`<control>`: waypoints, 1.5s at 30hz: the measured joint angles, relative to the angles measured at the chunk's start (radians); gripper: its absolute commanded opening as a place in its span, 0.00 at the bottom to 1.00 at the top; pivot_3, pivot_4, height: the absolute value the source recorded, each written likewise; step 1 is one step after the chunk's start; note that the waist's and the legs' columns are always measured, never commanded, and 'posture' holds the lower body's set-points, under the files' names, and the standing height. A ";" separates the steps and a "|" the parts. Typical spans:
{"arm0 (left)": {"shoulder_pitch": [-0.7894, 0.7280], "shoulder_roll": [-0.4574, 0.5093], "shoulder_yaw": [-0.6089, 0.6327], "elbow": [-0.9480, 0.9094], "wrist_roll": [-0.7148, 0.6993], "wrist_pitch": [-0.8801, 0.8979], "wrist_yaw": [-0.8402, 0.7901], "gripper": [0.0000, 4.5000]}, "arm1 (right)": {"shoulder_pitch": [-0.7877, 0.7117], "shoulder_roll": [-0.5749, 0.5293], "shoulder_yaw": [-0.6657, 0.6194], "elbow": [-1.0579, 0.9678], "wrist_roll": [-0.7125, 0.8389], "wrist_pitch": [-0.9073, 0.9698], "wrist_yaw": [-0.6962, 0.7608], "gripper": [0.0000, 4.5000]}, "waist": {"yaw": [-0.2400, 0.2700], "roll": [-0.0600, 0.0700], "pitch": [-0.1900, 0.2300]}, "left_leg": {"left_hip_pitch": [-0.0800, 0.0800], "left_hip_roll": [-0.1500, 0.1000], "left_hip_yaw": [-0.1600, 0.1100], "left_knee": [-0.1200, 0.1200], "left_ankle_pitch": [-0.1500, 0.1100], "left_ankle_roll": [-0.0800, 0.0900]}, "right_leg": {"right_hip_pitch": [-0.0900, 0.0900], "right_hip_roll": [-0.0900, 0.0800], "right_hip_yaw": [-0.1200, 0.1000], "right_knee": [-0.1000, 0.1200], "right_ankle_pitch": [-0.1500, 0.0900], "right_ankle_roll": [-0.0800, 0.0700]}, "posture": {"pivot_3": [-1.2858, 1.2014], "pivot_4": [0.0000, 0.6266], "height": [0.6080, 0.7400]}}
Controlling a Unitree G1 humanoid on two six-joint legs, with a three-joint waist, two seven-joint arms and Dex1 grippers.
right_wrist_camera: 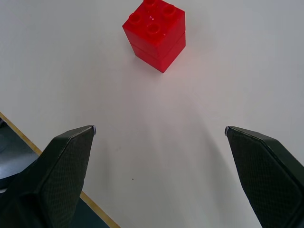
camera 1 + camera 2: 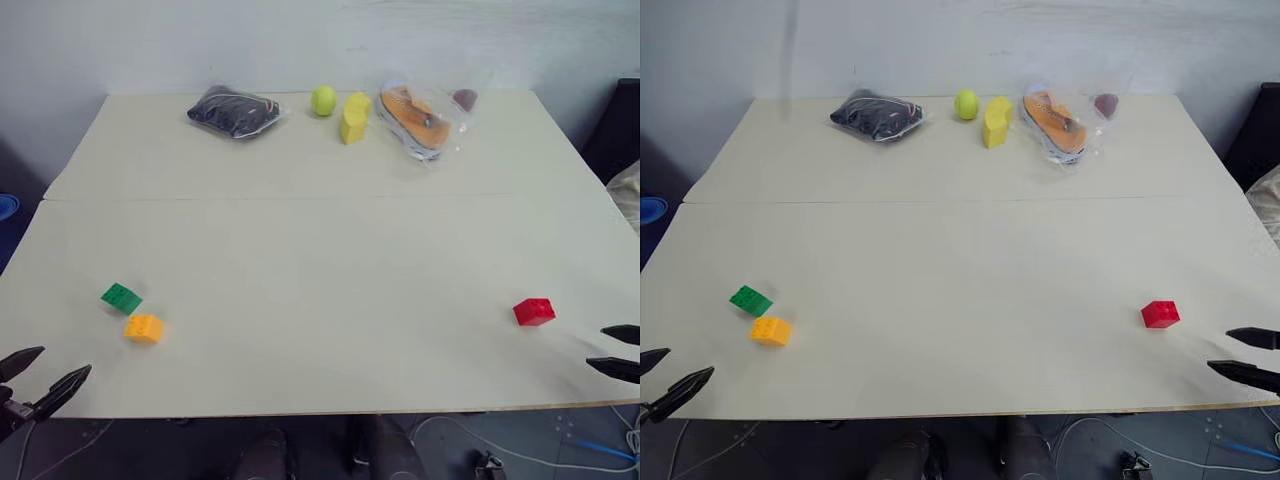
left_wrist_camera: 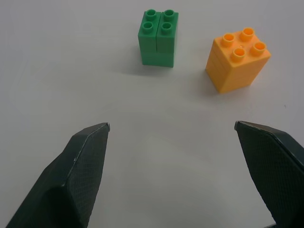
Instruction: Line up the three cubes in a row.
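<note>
left hand (image 2: pixel 45 372): down at the near left corner of the tabletop (image 2: pixel 320 260), both fingers spread wide apart, nothing between them. It points forward over the edge, tilted a bit down.
green cube (image 2: pixel 121 297): near left part of the tabletop, just ahead of the left hand, studs up. No writing I can read on it.
orange-yellow cube (image 2: pixel 145 328): right next to the green one, a touch nearer to the robot; small gap between them, not touching. Studs up, no readable text either.
black bag (image 2: pixel 233 110): clear plastic bag with something dark inside, far side, left of centre.
yellow-green ball (image 2: pixel 323 100): far side, just beside the pale-yellow block.
pale-yellow block (image 2: pixel 354 117): taller one, standing right of the ball.
orange bag (image 2: pixel 418 118): clear bag with an orange thing inside, far right; can't make out any label.
red cube (image 2: pixel 533 311): alone on the near right, well apart from the other two, studs up.
right hand (image 2: pixel 619 351): at the near right edge, fingers wide apart and empty, aimed towards the red cube, which sits just ahead of it.
</note>
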 measured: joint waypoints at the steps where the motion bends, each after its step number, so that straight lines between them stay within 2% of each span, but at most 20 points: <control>1: 0.001 0.000 0.000 0.000 0.003 0.000 0.000 0.99 | 0.000 0.000 -0.002 0.000 0.001 0.000 0.000 1.00 | 0.000 0.000 0.000 | 0.000 0.000 0.000 0.000 0.000 0.000 | 0.000 0.000 0.000 0.000 0.000 0.000 | 0.52 0.24 1.00; 18: -0.006 -0.005 0.000 -0.027 0.010 0.026 0.012 0.99 | 0.031 0.000 -0.047 0.013 0.003 -0.043 0.007 1.00 | 0.001 0.000 0.000 | 0.000 0.000 0.000 0.000 0.000 0.000 | 0.000 0.000 0.000 0.000 0.000 0.000 | 0.52 0.24 1.00; 23: -0.045 0.044 0.000 -0.036 -0.001 0.074 -0.005 0.99 | -0.020 -0.004 -0.043 0.045 -0.010 -0.091 0.011 1.00 | 0.000 0.000 0.000 | 0.000 0.000 0.000 0.000 0.000 -0.001 | 0.000 0.000 0.000 0.001 0.000 0.000 | 0.52 0.24 1.00; 25: -0.101 0.121 -0.013 -0.048 -0.051 0.143 -0.039 0.99 | -0.103 -0.034 0.007 0.057 -0.027 -0.112 0.015 1.00 | -0.001 0.002 0.001 | 0.001 -0.001 0.000 0.001 0.001 -0.001 | 0.000 0.000 0.000 0.003 0.000 0.000 | 0.52 0.24 1.00; 28: -0.222 0.260 -0.039 -0.164 -0.152 0.220 -0.112 0.99 | -0.229 -0.106 0.113 0.028 -0.017 -0.158 0.018 1.00 | 0.001 0.004 0.001 | 0.001 -0.002 0.000 0.000 0.006 -0.008 | 0.000 -0.002 0.000 0.004 0.000 0.000 | 0.52 0.24 1.00; 31: -0.286 0.326 -0.126 -0.234 -0.201 0.264 -0.184 0.99 | -0.335 -0.120 0.240 0.034 -0.011 -0.209 0.019 1.00 | -0.003 0.009 0.002 | 0.000 -0.001 0.001 -0.001 0.007 -0.006 | -0.001 0.001 0.000 0.003 -0.001 -0.001 | 0.52 0.24 1.00; 34: -0.360 0.370 -0.240 -0.262 -0.226 0.291 -0.240 0.99 | -0.522 -0.069 0.391 0.107 -0.074 -0.267 0.021 1.00 | -0.014 0.009 0.006 | 0.000 0.001 0.005 0.001 0.009 -0.006 | -0.002 0.005 0.002 0.003 -0.001 0.000 | 0.52 0.24 1.00; 38: -0.545 0.427 -0.399 -0.341 -0.278 0.307 -0.303 0.99 | -0.751 0.032 0.592 0.173 -0.176 -0.330 0.021 1.00 | -0.023 0.010 0.010 | 0.001 0.000 0.005 0.001 0.011 -0.007 | -0.002 0.005 0.004 0.006 0.000 0.000 | 0.52 0.24 1.00; 43: -0.757 0.410 -0.557 -0.362 -0.305 0.342 -0.281 0.99 | -0.832 0.074 0.715 0.281 -0.262 -0.460 0.021 1.00 | 0.004 0.013 0.012 | -0.004 0.000 0.005 0.002 0.014 -0.008 | -0.008 0.007 0.004 0.007 0.000 0.000 | 0.52 0.24 1.00; 45: -0.797 0.402 -0.585 -0.367 -0.314 0.351 -0.272 0.99 | -0.834 0.085 0.740 0.302 -0.279 -0.503 0.021 1.00 | 0.003 0.013 0.012 | -0.005 -0.001 0.005 0.003 0.014 -0.008 | -0.008 0.006 0.005 0.007 0.000 0.001 | 0.52 0.24 1.00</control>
